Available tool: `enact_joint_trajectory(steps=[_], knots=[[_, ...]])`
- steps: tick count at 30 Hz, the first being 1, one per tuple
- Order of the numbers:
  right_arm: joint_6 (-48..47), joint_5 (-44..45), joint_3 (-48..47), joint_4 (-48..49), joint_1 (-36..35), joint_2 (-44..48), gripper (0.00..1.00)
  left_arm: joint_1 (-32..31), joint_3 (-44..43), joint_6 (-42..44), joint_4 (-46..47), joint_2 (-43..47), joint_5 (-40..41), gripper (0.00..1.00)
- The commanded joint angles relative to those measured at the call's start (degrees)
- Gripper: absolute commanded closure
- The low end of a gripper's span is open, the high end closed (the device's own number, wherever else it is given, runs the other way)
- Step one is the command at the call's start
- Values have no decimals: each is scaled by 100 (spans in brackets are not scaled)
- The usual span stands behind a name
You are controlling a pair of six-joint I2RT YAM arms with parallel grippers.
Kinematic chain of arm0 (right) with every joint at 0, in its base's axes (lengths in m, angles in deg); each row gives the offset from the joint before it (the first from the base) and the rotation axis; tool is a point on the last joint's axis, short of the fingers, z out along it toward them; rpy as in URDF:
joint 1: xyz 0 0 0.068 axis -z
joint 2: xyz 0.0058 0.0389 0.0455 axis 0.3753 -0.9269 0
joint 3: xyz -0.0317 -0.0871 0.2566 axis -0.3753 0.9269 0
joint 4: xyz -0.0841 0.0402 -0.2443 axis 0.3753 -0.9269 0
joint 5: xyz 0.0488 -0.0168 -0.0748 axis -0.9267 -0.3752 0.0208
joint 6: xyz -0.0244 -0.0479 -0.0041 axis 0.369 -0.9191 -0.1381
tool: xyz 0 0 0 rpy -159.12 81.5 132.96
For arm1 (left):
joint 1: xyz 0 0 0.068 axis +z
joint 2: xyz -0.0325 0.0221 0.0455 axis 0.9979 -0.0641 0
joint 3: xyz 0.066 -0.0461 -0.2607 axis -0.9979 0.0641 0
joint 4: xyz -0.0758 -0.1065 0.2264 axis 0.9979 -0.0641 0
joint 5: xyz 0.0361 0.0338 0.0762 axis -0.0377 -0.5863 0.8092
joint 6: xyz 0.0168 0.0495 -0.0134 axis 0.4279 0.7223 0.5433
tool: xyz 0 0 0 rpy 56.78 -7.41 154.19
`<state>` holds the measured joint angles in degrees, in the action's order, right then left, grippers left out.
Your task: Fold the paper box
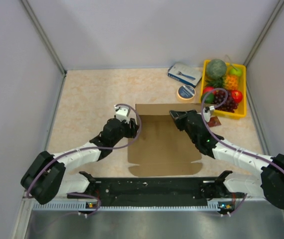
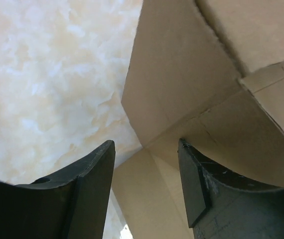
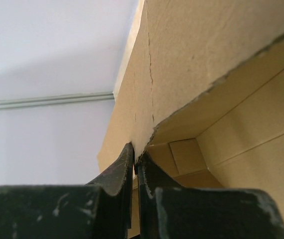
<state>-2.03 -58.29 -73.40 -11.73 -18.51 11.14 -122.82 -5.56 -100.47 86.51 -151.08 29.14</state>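
Observation:
The paper box [image 1: 157, 142], a plain brown cardboard blank, lies in the middle of the table with its far panel raised. My right gripper [image 1: 178, 117] is shut on the box's raised far wall; in the right wrist view the fingertips [image 3: 132, 159] pinch the cardboard edge [image 3: 182, 59]. My left gripper [image 1: 130, 127] is open at the box's left edge. In the left wrist view its fingers [image 2: 94, 169] stand apart, one over the table and one over a folded cardboard flap [image 2: 182, 89], holding nothing.
A yellow fruit tray [image 1: 241, 92] with fruit stands at the back right. A blue-and-white carton [image 1: 184, 73] and a tape roll [image 1: 186, 92] lie beside it. A small brown item [image 1: 214, 121] lies right of the box. Walls enclose the table.

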Motion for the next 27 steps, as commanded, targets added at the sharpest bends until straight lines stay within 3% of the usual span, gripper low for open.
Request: enact_joint_trajectory(steps=[1, 5, 9, 12, 18, 23, 27], knots=[[-202, -329, 40, -615, 13, -102, 100, -86, 156, 583, 1733, -75, -369, 41], [-167, -408, 13, -589, 13, -110, 100, -297, 173, 671, 2320, -417, 403, 41], [-166, -417, -22, -606, 4, -137, 100, -473, -2, 592, 2235, -647, 1350, 41], [-184, -426, -57, -597, 4, -137, 100, -605, 182, 653, 2822, -866, 1800, 42], [-166, -522, -93, -562, 13, -207, 100, -930, -55, 1014, 3281, -1683, 3233, 63], [-149, -531, -84, -562, 4, -190, 100, -1264, -389, 1276, 3886, -2456, 4454, 59], [-149, -531, -84, -580, 4, -154, 100, -1352, -529, 1497, 4309, -2835, 4738, 55]])
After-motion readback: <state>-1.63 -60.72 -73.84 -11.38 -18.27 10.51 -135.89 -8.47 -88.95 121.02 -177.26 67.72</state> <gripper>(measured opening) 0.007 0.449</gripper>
